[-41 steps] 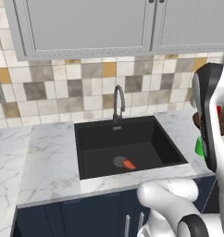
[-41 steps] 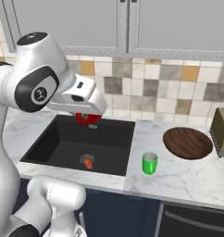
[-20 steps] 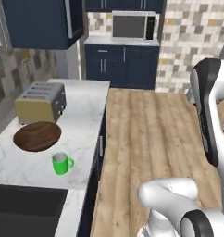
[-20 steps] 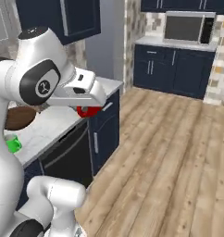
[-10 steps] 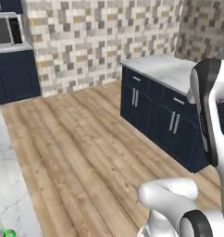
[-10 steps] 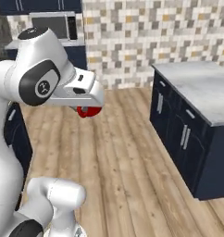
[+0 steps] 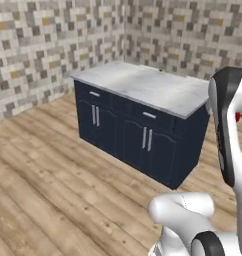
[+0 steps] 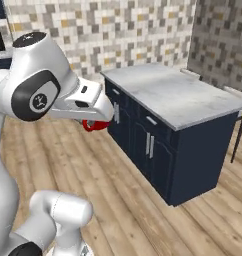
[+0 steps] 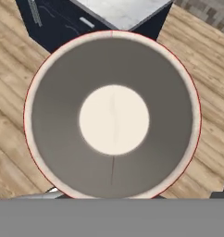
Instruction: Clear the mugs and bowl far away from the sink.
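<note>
Jaws: clamped tight on the red mug (image 9: 114, 115), carried in the air.
Below: wooden floor (image 8: 118, 200), beside the dark cabinet (image 8: 163, 150).

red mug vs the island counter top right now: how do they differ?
Colour: the red mug is red outside with a pale inside, as the hand view shows; the counter top is grey-white marble.
Shape: the mug is round and hollow; the counter top is a flat slab.
Support: the mug hangs in the shut gripper above the wood floor; the counter top sits on dark blue cabinets.
Shared: nothing lies in the mug or on the counter top.
</note>
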